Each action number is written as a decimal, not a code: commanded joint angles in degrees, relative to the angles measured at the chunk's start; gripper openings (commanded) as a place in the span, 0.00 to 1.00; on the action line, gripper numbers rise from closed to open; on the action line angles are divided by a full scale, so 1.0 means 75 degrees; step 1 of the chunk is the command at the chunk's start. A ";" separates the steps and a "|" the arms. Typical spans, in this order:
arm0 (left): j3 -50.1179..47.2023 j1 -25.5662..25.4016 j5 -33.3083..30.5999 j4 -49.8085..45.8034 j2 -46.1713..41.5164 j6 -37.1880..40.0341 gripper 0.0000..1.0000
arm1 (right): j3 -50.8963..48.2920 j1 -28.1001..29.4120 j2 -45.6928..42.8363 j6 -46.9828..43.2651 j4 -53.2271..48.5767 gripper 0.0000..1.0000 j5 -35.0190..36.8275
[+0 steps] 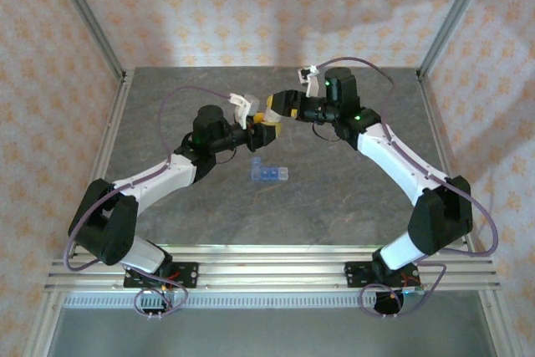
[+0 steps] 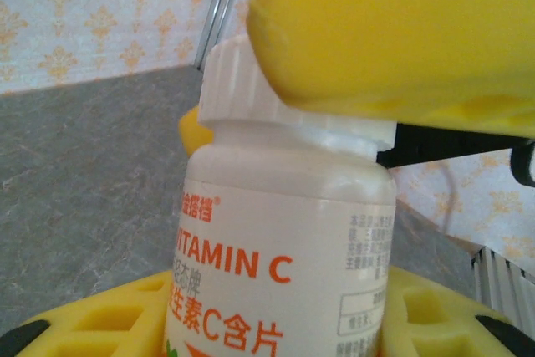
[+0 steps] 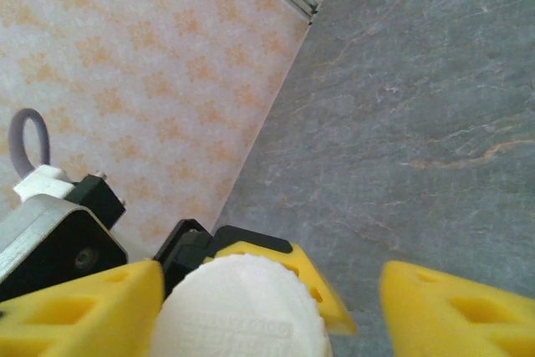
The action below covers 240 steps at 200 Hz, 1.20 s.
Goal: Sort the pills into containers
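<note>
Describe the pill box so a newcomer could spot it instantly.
Start from the grey table, seen from above. Near its middle, ahead of both arm bases, lies the pill box: a small flat strip, the one translucent blue thing, unlike the white vitamin bottle held up.

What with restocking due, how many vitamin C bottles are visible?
1: the vitamin C bottle in the left gripper, its white cap between the right gripper's open fingers. More could hide behind arms.

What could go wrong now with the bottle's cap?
Right end effector is open around the cap, one finger clear of it: closing off-centre may slip. Left end effector alone holds the bottle above the table; twisting the cap could turn or drop it. Tipped once open, it could spill wide of the pill box.
</note>
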 commanded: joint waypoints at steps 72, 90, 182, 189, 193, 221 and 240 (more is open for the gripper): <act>0.0140 -0.0298 -0.2412 -0.1098 -0.0512 0.2386 0.00 | 0.0611 -0.0002 -0.0425 0.1912 -0.1477 0.82 0.2432; 0.0189 -0.0388 -0.2476 -0.1190 -0.0447 0.2507 0.00 | 0.0680 0.0099 -0.0307 0.2083 -0.1363 0.82 0.2452; 0.0247 -0.0558 -0.2500 -0.1182 -0.0355 0.2471 0.00 | 0.1195 0.0773 0.0409 0.2104 -0.1411 0.75 0.2529; 0.0256 -0.0575 -0.2514 -0.1182 -0.0358 0.2471 0.00 | 0.1172 0.0789 0.0414 0.2108 -0.1397 0.73 0.2522; 0.0268 -0.0570 -0.2516 -0.1188 -0.0352 0.2465 0.00 | 0.1150 0.0789 0.0408 0.2102 -0.1375 0.71 0.2503; 0.0266 -0.0581 -0.2521 -0.1115 -0.0320 0.2346 0.00 | 0.1031 0.0819 0.0369 0.2102 -0.1364 0.55 0.2449; 0.0244 -0.0579 -0.2529 -0.0956 -0.0284 0.2229 0.00 | 0.0941 0.0811 0.0325 0.2036 -0.1379 0.44 0.2412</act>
